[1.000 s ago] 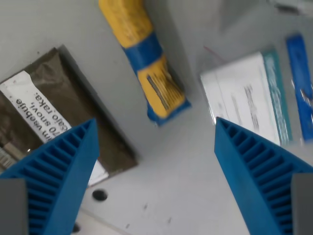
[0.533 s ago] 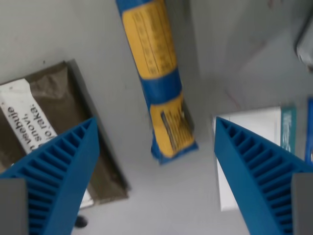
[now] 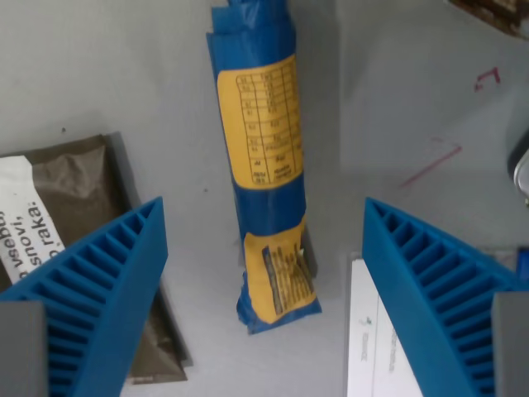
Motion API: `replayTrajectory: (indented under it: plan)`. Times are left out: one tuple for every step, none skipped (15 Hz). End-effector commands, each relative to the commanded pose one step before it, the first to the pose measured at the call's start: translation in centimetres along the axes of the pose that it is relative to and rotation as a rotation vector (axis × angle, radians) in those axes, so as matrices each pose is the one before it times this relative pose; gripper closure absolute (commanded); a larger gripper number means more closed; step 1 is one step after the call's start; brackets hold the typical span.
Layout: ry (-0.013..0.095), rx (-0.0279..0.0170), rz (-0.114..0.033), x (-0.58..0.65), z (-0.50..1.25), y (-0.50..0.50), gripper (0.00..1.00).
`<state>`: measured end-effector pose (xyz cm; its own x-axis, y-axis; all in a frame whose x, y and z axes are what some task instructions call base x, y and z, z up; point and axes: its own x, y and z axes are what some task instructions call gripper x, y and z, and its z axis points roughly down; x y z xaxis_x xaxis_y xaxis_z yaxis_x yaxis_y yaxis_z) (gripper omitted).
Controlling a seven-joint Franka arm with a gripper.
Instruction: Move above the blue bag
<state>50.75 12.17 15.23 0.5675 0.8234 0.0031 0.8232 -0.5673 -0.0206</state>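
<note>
While the blue bag (image 3: 263,165) lies lengthwise on the grey bench (image 3: 99,66), the tool (image 3: 263,217) hangs over it, spread wide and empty.
The bag, blue with yellow label panels, sits between the two blue ribbed fingers (image 3: 99,298), touching neither. A brown packet (image 3: 91,207) lies to the bag's left in the wrist view; a white sheet (image 3: 364,347), perhaps a printed packet, lies near its lower right end.
</note>
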Motion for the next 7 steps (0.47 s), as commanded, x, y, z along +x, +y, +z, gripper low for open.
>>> replayTrajectory:
  plan:
    - [0.0040,0.00109,-0.0937,0.621,0.239,0.296,0.00]
    - [-0.0004,-0.00033,0.0086,0.030,0.054,0.013,0.00]
    - [-0.0009,0.00030,0.0057,0.026,0.041,0.015,0.00]
    - [-0.0008,0.00048,0.0063,0.020,0.035,0.017,0.00]
    - [-0.0006,0.00045,0.0066,0.016,0.034,0.019,0.00]
    - [-0.0002,0.00008,0.0057,0.015,0.034,0.020,0.00]
    - [0.0000,0.00000,0.0000,0.000,0.000,0.000,0.00]
